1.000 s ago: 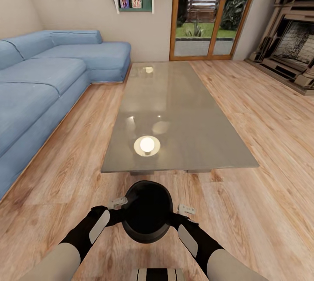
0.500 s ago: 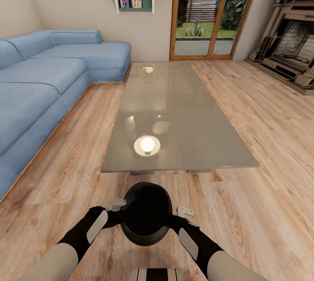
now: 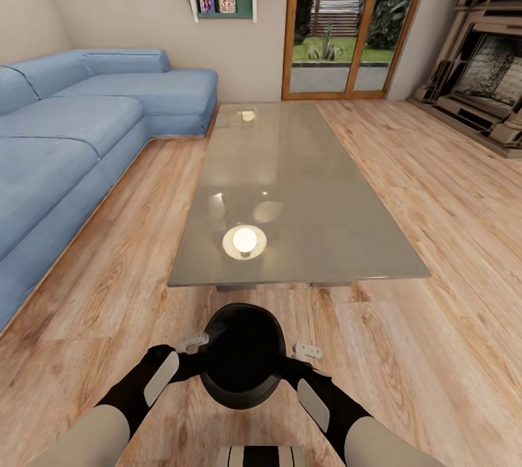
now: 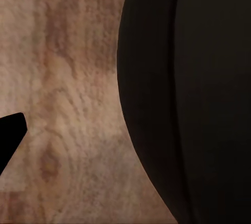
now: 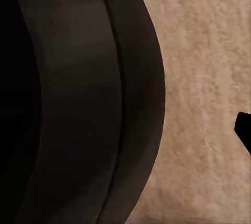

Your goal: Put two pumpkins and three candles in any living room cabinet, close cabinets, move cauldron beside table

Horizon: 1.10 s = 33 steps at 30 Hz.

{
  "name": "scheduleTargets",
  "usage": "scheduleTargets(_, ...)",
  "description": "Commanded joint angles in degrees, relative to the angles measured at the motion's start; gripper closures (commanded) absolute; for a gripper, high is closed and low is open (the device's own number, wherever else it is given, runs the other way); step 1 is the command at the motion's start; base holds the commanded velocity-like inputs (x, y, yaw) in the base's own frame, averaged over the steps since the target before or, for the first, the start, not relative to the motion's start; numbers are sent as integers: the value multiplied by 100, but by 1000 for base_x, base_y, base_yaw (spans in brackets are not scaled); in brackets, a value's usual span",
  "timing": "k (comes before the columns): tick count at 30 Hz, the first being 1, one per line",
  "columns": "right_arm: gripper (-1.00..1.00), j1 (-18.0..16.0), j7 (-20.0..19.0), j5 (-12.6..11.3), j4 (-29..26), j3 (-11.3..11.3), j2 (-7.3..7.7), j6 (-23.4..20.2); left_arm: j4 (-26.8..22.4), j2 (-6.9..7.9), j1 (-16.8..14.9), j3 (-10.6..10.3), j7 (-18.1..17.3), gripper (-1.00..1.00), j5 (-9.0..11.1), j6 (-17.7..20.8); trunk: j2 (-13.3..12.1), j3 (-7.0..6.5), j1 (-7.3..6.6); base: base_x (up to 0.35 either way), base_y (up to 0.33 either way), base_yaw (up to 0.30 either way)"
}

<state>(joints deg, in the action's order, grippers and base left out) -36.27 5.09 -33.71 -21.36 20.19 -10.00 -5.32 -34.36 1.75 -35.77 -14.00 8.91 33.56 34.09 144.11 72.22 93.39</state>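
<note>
Since a second ago: cauldron (image 3: 243, 355) and both arms shift slightly lower; camera steady. We hold cauldron between pincers, above floor, just short of coffee table (image 3: 297, 191) near end. Rigid, probably heavy, smooth-walled; squeeze at bulge. Left pincer (image 3: 194, 341) and right pincer (image 3: 308, 349) press its sides; opening width unclear.

cauldron (image 3: 243, 354) slightly lower than a second ago, both arms sunk with it
</note>
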Motion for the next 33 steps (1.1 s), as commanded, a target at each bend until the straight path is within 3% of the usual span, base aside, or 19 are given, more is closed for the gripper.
scheduleTargets(1, -100, -3, 45, -20, -9, 27, 0, -22, -10, 10, 0, -41, 57, -100, 27, 16, 2, 5, -1, 0, 0, 0)
scheduleTargets(25, -100, -3, 44, -16, -9, 28, 0, -21, -10, 27, 0, -26, 34, -100, 90, 10, 2, 5, -1, 0, 0, 0)
scheduleTargets(33, -100, -3, 45, -15, -9, 29, 0, -22, -10, 23, 0, -24, 32, -100, 90, 10, -9, -173, -22, 0, 0, 0)
